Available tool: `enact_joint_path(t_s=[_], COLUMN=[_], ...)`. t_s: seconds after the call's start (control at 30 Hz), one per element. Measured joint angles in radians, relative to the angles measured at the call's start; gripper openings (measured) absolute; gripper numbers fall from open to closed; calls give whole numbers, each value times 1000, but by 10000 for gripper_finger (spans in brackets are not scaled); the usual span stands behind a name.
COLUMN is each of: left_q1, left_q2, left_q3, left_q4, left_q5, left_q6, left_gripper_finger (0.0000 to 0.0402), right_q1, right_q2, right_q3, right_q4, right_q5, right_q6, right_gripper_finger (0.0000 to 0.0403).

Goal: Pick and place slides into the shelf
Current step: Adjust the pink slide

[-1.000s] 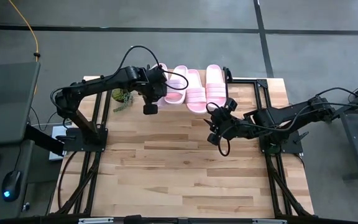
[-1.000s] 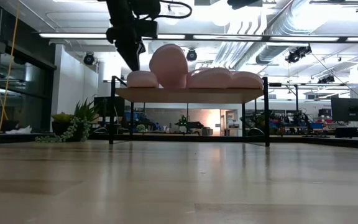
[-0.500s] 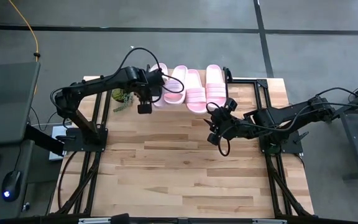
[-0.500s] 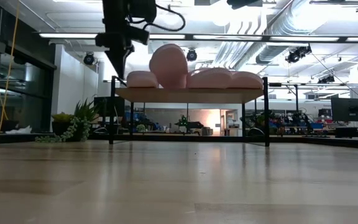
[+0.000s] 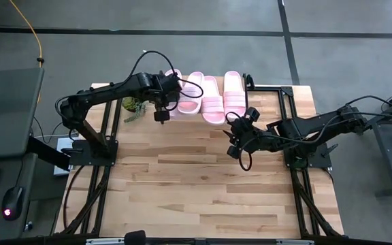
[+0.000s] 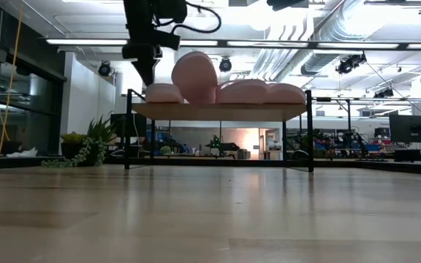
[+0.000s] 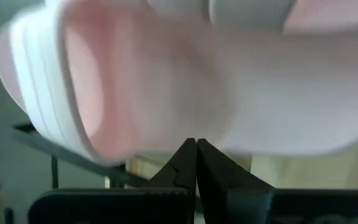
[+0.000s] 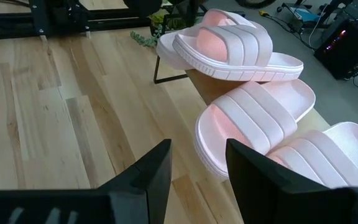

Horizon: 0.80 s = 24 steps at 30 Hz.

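Since a second ago the left claw has drawn back from the second sandal toward the shelf's front left corner, and the low rectangular shelf with its light wooden top board and thin black metal legs has shifted slightly to the left in the low view. The left wrist view shows this claw's two dark fingers pressed together, holding nothing, just in front of a sandal.

All four pale pink ribbed-strap foam slides sit in a row on the shelf at the table's far edge. One slide is not flat: it leans up, resting on its leftmost neighbour, which the right wrist view confirms.

My worry is that tilted slide. A nudge from the left claw so near the corner could tip it off, or push the light shelf again and upset the whole row. The foam looks soft and light, so it would likely slip easily.

The right claw waits over the table in front of the shelf, fingers spread apart and empty.
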Motion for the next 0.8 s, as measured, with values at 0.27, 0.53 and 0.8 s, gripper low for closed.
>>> enact_joint_path(t_s=[0.27,0.53,0.8], left_q1=[0,0,0], left_q2=[0,0,0], left_q3=[0,0,0], left_q4=[101,118,175], left_q5=[26,-44,-79], left_q6=[65,141,178], left_gripper_finger=[1,9,106], right_q1=[0,0,0], right_q2=[0,0,13], right_q3=[0,0,1], right_q4=[0,0,1], right_q5=[0,-8,-25], right_q6=[1,2,9], right_gripper_finger=[142,142,142])
